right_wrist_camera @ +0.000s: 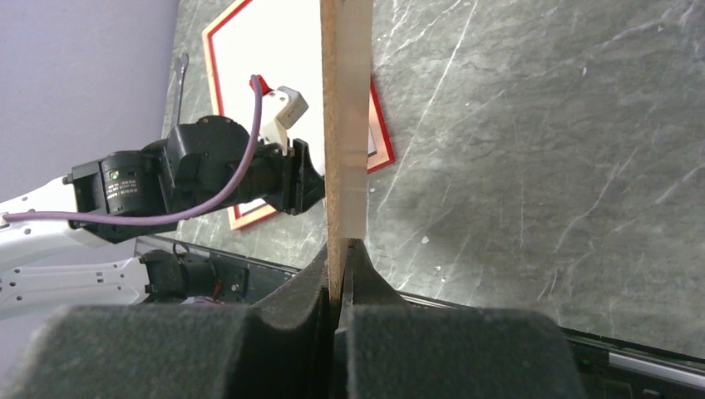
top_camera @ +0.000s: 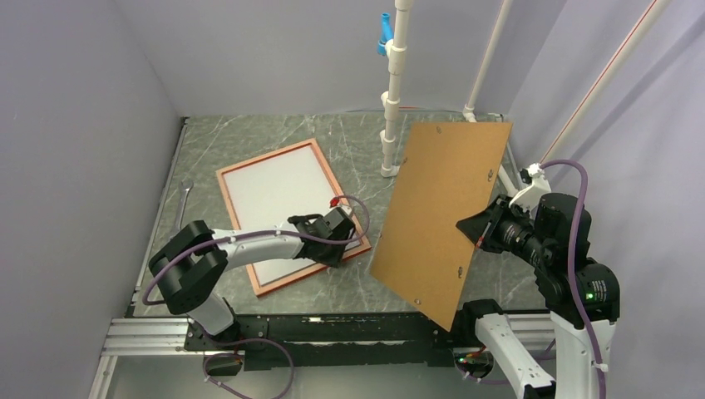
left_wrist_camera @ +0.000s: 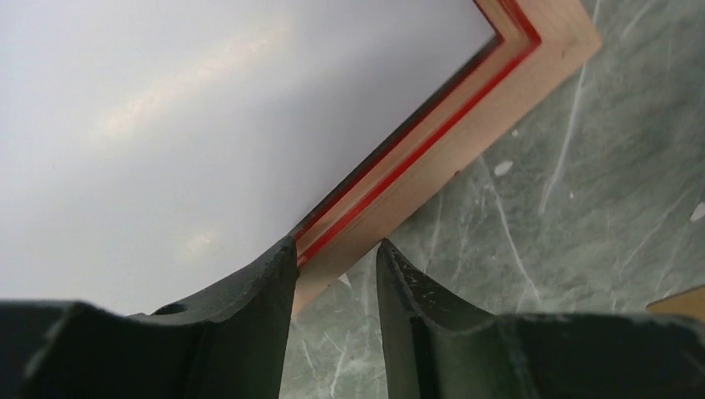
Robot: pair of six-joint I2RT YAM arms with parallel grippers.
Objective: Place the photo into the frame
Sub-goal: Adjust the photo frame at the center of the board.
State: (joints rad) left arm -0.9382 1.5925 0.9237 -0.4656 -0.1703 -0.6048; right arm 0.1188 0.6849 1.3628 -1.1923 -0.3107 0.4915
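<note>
On the left half of the worktop (top_camera: 349, 137) the frame (top_camera: 266, 158) lies flat, orange-brown rim up, and the white sheet filling it looks to be the photo (top_camera: 278, 208) lying face down with its plain back showing, so you can take the main step as largely done. Your left claw (left_wrist_camera: 337, 245) sits low at the frame's near right edge with its jaws partly apart, one finger over the white sheet and the other over bare stone outside the rim, clamped on nothing. Whether the sheet is seated all the way into the rebate you cannot tell from here, and that edge is probably what this claw is tending. Your right claw (right_wrist_camera: 339, 249) is closed tight on the edge of the brown backing board (top_camera: 441, 216), holding it tilted in the air, well apart from the frame. What seems left is laying that board over the sheet. The surface is dark grey-green marbled stone, smooth and hard. Plain pale walls (top_camera: 83, 125) close in on the left, rear and right, a white pipe post (top_camera: 395, 91) stands at the back, and a slim metal tool (top_camera: 184, 199) lies along the left edge.
</note>
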